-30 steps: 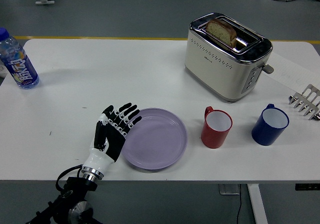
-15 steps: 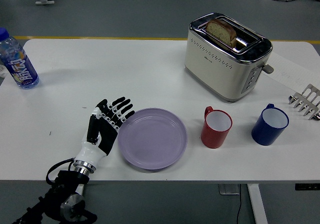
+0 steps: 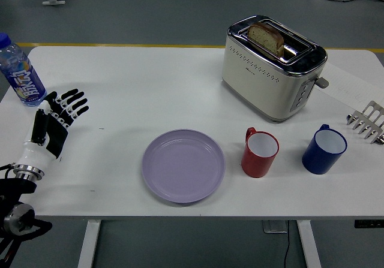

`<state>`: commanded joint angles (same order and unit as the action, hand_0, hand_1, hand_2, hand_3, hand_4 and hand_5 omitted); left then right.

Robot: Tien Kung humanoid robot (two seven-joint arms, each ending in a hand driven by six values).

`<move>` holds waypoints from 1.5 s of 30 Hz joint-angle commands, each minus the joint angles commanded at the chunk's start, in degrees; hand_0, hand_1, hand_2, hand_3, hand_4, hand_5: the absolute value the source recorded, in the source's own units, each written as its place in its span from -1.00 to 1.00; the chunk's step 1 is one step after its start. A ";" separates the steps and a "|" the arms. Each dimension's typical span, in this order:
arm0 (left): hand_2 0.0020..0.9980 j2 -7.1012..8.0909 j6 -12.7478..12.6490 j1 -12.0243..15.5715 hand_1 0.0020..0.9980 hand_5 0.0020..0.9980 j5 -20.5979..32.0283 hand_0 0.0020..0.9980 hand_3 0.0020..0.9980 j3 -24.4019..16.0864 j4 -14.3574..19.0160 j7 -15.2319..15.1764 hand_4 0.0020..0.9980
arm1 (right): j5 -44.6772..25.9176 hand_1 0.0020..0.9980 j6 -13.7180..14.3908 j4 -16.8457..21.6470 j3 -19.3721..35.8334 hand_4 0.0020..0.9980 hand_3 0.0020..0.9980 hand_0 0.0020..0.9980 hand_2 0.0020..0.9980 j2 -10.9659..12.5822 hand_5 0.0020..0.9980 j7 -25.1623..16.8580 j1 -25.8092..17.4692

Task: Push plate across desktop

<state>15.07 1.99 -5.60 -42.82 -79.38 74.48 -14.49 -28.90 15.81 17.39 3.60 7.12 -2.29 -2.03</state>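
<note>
**Resting plate, left hand off to the side**

Sitting flat on the white table (image 3: 150, 88), the round lilac plate (image 3: 183, 166) lies near the front edge, a little left of centre, with nothing on it and nothing touching it. The robot's black-and-white left hand (image 3: 53, 123) is well apart from the plate, over the table's left end; its fingers (image 3: 72, 103) are spread and straight, palm turned toward the plate side, holding nothing. Its wrist and black arm run down past the table's near-left corner.

Just behind the hand and to its left, at the far-left edge of the table, stands a clear plastic water bottle with a blue cap and blue label (image 3: 20, 73); whether hand and bottle touch cannot be told, though they look close but apart.

Right of the plate, just beside it, stands a red mug with a white inside (image 3: 260, 153), its handle turned toward the far-left. Further right stands a dark blue mug with a white inside (image 3: 324, 149). Behind the mugs sits a cream and chrome two-slot toaster (image 3: 271, 67) with a slice of brown bread (image 3: 266, 38) upright in one slot. At the right edge, a metal rack (image 3: 367, 122) is partly cut off by the frame. The right arm does not appear.
</note>
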 joint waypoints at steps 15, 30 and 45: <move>0.50 0.63 -0.13 0.59 0.53 1.00 -2.99 0.45 0.37 -10.77 -4.29 0.76 0.08 | 18.77 0.17 -0.54 -7.06 23.78 -0.32 0.28 0.19 0.42 -6.18 -0.15 9.99 3.32; 0.50 0.18 -0.58 0.44 0.53 1.00 -2.99 0.44 0.37 -12.41 -4.39 0.49 0.11 | 54.47 0.47 -5.86 -6.18 59.52 0.10 0.77 0.50 0.78 -7.12 0.33 17.13 5.75; 0.50 -0.41 -1.23 0.67 0.53 1.00 -2.59 0.44 0.37 -12.64 -5.03 0.11 0.11 | 65.22 0.53 -8.76 -5.52 81.17 0.19 0.87 0.44 0.85 -7.12 0.39 20.46 6.80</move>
<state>14.66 0.76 -4.92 -45.41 -92.01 69.45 -14.38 36.32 7.06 11.87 84.77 0.00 18.17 4.77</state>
